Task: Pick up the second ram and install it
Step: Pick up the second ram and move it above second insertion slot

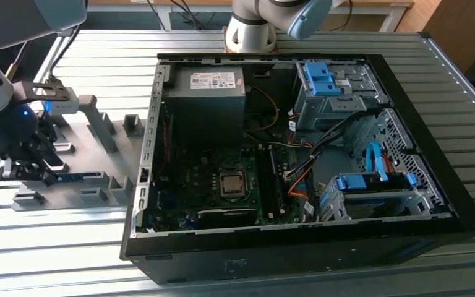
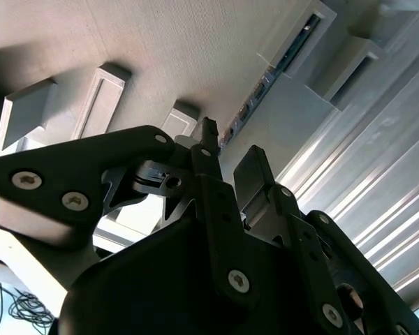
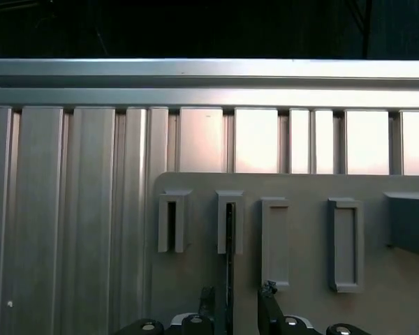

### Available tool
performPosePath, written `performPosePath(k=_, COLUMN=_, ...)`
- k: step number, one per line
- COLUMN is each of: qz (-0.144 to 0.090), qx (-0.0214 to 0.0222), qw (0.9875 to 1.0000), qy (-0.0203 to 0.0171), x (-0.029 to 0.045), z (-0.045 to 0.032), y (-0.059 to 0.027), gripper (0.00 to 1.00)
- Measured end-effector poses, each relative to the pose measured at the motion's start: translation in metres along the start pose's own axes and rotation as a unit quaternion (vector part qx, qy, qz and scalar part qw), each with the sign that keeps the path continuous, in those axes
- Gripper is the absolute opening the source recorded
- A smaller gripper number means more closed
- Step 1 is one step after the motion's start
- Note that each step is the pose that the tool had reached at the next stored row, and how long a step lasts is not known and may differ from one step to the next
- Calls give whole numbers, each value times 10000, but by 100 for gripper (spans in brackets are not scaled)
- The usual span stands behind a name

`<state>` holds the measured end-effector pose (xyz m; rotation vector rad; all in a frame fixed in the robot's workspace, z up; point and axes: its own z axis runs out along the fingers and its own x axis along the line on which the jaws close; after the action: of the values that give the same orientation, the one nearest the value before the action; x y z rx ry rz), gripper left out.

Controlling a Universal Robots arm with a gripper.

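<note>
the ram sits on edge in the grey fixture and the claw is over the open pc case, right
Not quite. In the exterior view the claw is over the grey fixture, on the exterior view's left of the open PC case, not over the case. The ram does sit on edge in that fixture.

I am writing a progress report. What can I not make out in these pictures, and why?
- The second ram: edge-on in both wrist views, so its face is hidden; in the exterior view the hand covers part of it.
- The ram's near end: behind the hand in the second wrist view.
- Memory slots inside the computer case: too small and dark in the exterior view.
</note>
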<state>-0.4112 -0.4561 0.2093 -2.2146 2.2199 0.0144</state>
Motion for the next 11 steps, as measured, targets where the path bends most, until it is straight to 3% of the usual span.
performPosePath(k=11, qz=-3, qx=12, qw=10000, qy=6, x=2, z=88, y=0, gripper=37)
